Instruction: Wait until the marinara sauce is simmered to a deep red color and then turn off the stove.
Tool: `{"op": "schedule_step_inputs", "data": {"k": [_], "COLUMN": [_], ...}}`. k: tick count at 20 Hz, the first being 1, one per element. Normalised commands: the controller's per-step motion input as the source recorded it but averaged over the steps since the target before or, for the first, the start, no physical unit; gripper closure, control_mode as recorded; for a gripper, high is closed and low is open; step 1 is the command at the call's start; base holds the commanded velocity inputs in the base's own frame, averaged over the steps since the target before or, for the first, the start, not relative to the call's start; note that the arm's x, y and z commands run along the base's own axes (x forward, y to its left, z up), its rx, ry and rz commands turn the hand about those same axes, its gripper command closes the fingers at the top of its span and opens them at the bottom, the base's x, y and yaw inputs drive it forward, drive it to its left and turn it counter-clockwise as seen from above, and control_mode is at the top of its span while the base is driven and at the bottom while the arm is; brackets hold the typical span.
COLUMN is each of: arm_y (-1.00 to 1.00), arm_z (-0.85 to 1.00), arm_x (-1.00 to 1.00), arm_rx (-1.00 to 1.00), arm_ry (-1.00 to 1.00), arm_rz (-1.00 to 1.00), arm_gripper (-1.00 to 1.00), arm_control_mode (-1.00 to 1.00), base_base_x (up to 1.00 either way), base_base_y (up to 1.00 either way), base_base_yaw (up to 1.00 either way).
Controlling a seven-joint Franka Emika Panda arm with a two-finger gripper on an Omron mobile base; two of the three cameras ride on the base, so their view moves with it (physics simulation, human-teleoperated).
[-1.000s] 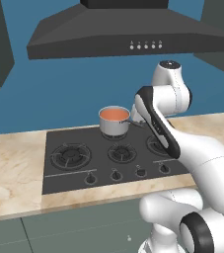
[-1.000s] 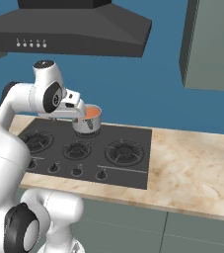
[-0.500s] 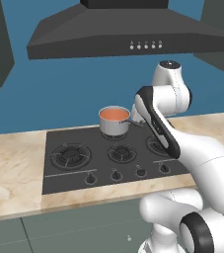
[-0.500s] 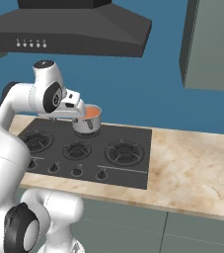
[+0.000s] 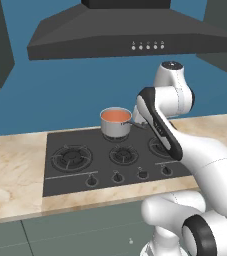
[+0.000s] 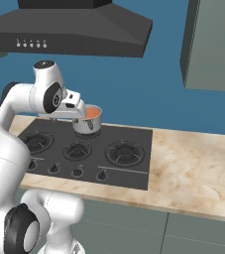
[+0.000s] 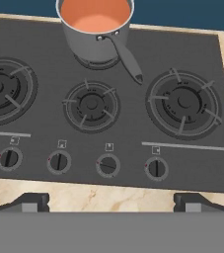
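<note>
Spanning the counter [image 5: 15, 170], the stove [image 7: 133, 123] sits under the hood [image 5: 130, 35] — steel pan [image 7: 91, 42] on the rear middle burner, sauce [image 7: 96, 15] in it pale orange-red. Gripper [image 7: 111, 200] hovers over the four knobs [image 7: 107, 165] — jaws wide apart, holding nothing.

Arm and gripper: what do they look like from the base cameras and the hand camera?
The arm has glossy white rounded shells with dark bands and discs at its joints. The gripper has two small dark grey finger tips. No cables are visible.
</note>
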Motion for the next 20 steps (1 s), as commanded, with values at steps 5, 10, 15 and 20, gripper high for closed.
{"op": "schedule_step_inputs", "data": {"k": [5, 10, 15, 20], "arm_y": [0.0, 0.0, 0.0, 0.0], "arm_z": [0.0, 0.0, 0.0, 0.0], "arm_x": [0.0, 0.0, 0.0, 0.0], "arm_rx": [0.0, 0.0, 0.0, 0.0], "arm_ry": [0.0, 0.0, 0.0, 0.0], "arm_rz": [0.0, 0.0, 0.0, 0.0], "arm_gripper": [-1.0, -1.0, -1.0, -1.0], "arm_control_mode": [-1.0, -1.0, -1.0, -1.0], "base_base_x": [0.0, 0.0, 0.0, 0.0], "base_base_y": [0.0, 0.0, 0.0, 0.0], "base_base_yaw": [0.0, 0.0, 0.0, 0.0]}}
